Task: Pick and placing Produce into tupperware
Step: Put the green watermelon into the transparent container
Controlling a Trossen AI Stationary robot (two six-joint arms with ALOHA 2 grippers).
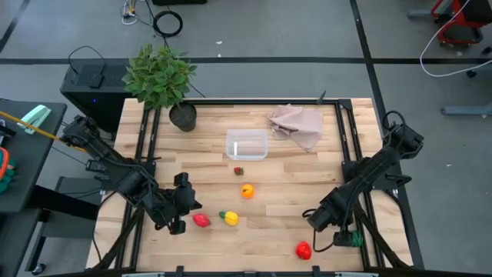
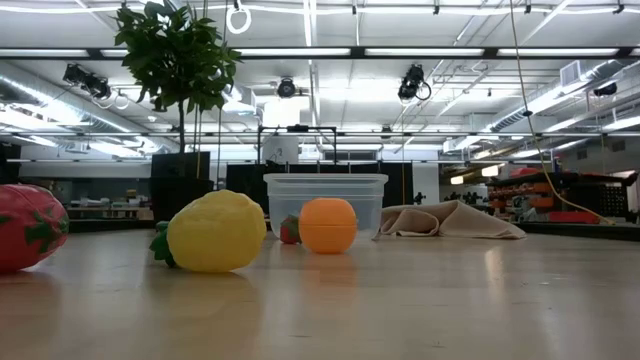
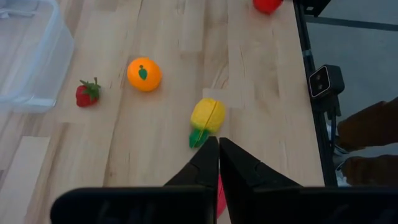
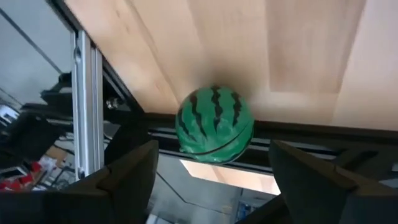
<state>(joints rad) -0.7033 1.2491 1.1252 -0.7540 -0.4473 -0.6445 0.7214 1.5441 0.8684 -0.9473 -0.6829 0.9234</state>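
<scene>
Still short of the watermelon (image 4: 214, 126) at the table (image 4: 249, 43) edge, the right gripper's (image 4: 211, 171) wide fingers needed centring before closing.

I count six produce pieces: one strawberry (image 1: 238, 171), one orange (image 1: 247, 191), one lemon (image 1: 230, 218), two red fruits (image 1: 201, 221) (image 1: 303, 249), one watermelon (image 4: 214, 124). One tupperware (image 1: 247, 145), one cloth (image 1: 297, 123), one plant (image 1: 160, 77).

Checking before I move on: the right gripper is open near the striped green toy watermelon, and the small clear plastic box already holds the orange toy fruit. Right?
Not quite. The right gripper is open near the striped green toy watermelon, but the small clear plastic box is empty. The high view shows the orange toy fruit lying on the wooden table, apart from the box.
</scene>
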